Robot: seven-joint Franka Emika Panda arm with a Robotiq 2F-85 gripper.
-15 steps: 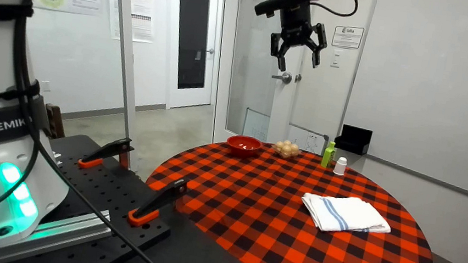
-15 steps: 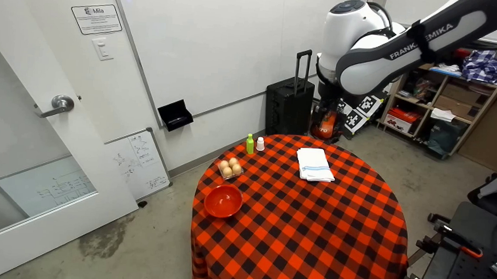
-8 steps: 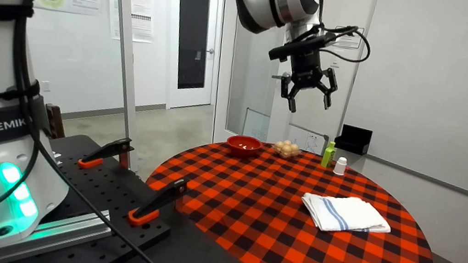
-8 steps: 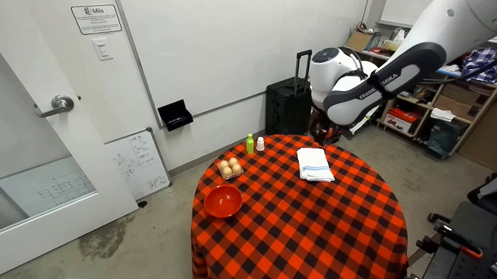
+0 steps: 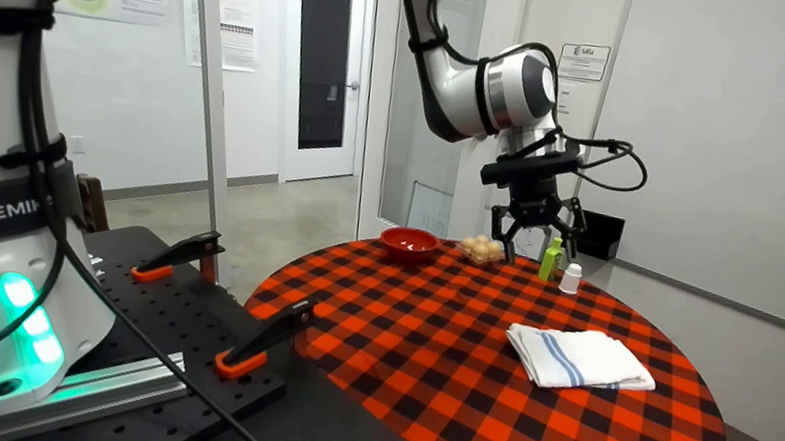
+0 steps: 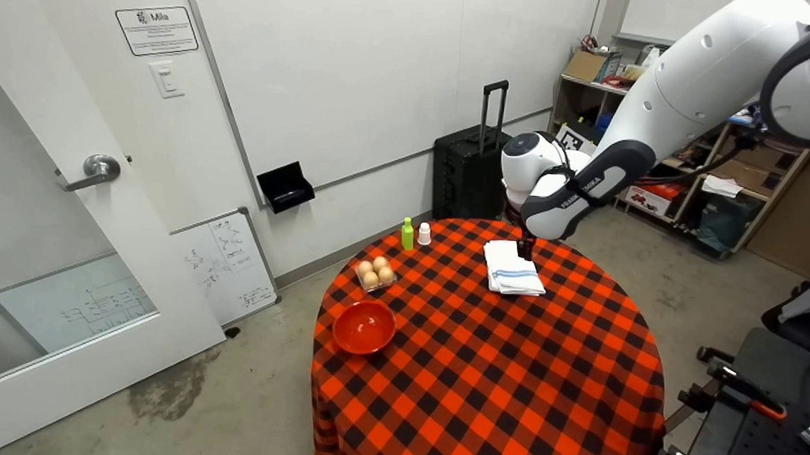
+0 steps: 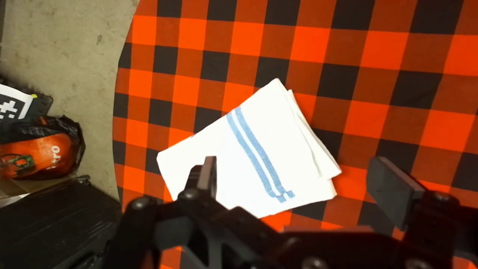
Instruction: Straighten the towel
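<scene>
A white towel with blue stripes (image 5: pixel 582 360) lies folded on the checkered table in both exterior views (image 6: pixel 508 264). In the wrist view the towel (image 7: pixel 254 145) sits at an angle, with its layers fanned and uneven at the right corner. My gripper (image 5: pixel 541 256) is wide open and empty, above the table. In the wrist view the gripper (image 7: pixel 293 164) has one finger (image 7: pixel 207 173) overlapping the towel in the picture and the other finger (image 7: pixel 394 190) to the right of it. The fingers appear apart from the towel, and part of its lower left is hidden behind them.
The round table has a red and black cloth (image 5: pixel 410 363). A red bowl (image 6: pixel 364 328), a pack of eggs (image 6: pixel 375 274), a green bottle (image 6: pixel 407 235) and a small white container (image 6: pixel 425 235) stand near its edge. A black suitcase (image 6: pixel 470 172) stands behind, beside the whiteboard wall.
The arm has come down and my gripper has moved lower and towards the towel, shifting down and right in an exterior view. The gripper stays open. The towel has not moved.
</scene>
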